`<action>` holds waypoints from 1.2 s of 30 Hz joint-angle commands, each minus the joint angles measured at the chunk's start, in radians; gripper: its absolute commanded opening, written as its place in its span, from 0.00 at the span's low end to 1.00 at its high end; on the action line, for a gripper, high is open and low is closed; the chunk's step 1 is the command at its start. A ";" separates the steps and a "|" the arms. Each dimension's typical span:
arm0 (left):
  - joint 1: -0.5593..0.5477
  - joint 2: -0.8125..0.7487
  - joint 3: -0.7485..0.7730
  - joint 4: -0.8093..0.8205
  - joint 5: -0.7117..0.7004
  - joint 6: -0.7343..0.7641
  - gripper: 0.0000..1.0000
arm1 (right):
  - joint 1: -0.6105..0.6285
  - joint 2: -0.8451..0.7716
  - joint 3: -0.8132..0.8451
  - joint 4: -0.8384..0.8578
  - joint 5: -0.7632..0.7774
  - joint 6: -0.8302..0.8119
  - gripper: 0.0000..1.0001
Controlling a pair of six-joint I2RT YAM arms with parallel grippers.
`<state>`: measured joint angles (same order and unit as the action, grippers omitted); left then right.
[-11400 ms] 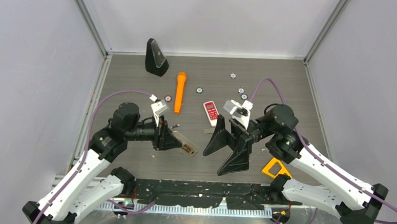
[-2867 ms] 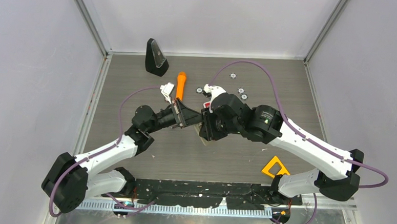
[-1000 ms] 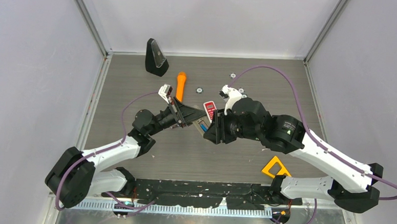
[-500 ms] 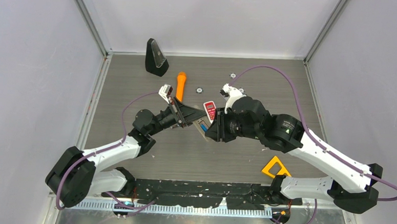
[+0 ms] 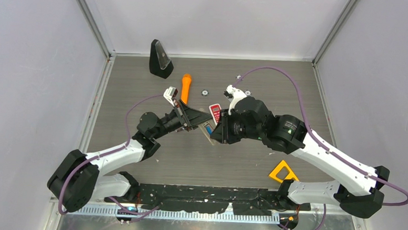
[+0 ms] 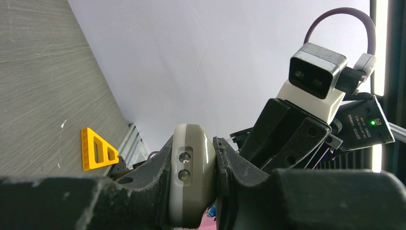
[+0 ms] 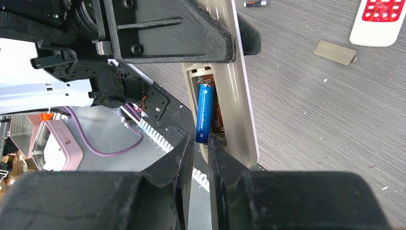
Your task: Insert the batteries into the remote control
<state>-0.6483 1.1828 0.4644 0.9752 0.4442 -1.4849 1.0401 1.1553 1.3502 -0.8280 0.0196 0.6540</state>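
Two arms meet over the middle of the grey counter (image 5: 134, 90), claws almost nose to nose. From where I stand, the left claw (image 5: 200, 124) is clamped across a pale grey remote (image 7: 239, 96), one finger on its front and one on its back, holding it up off the counter and tilted, with its back facing the right arm. The battery bay is uncovered, showing a spring at its upper end. A blue battery (image 7: 205, 112) lies lengthwise in that bay, its top just below the spring and its lower end sticking out past the bay's edge. The right claw (image 7: 201, 141) is narrowed right down, pinching that lower end between its two black fingers. On the counter below the left claw a second battery (image 7: 255, 3), dark with silvery ends, lies loose, well apart from the claws. A red-and-white remote (image 5: 215, 112) lies face up just behind the two claws, and a flat grey cover (image 7: 336, 51) sits just beside it. An orange torch (image 5: 185, 88) lies left of that, a black wedge (image 5: 160, 60) stands in the back left corner, and a yellow triangle (image 5: 282, 172) rests near the right arm's base.
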 commanded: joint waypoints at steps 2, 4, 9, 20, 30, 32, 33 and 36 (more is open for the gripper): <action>-0.005 -0.001 0.028 0.069 -0.008 0.001 0.00 | -0.008 0.007 -0.001 0.050 -0.007 0.005 0.22; -0.005 0.000 0.029 0.069 -0.008 0.001 0.00 | -0.010 0.004 0.000 0.051 -0.006 0.005 0.22; -0.005 0.005 0.028 0.069 -0.009 0.005 0.00 | -0.013 -0.005 0.004 0.056 -0.041 0.005 0.31; -0.006 0.004 0.024 0.069 -0.025 0.009 0.00 | -0.012 -0.033 -0.011 0.055 -0.051 0.018 0.35; -0.006 0.001 0.019 0.073 -0.030 0.011 0.00 | -0.012 -0.062 -0.025 0.055 -0.024 0.023 0.45; -0.005 -0.001 0.017 0.072 -0.033 0.011 0.00 | -0.013 -0.063 -0.022 0.056 -0.024 0.021 0.45; -0.005 -0.001 0.016 0.070 -0.034 0.011 0.00 | -0.013 -0.063 -0.022 0.057 -0.024 0.022 0.45; -0.007 -0.002 0.015 0.066 -0.043 0.011 0.00 | -0.012 -0.064 -0.021 0.069 -0.028 0.021 0.44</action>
<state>-0.6483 1.1904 0.4644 0.9756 0.4252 -1.4841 1.0313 1.1152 1.3251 -0.8066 -0.0200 0.6647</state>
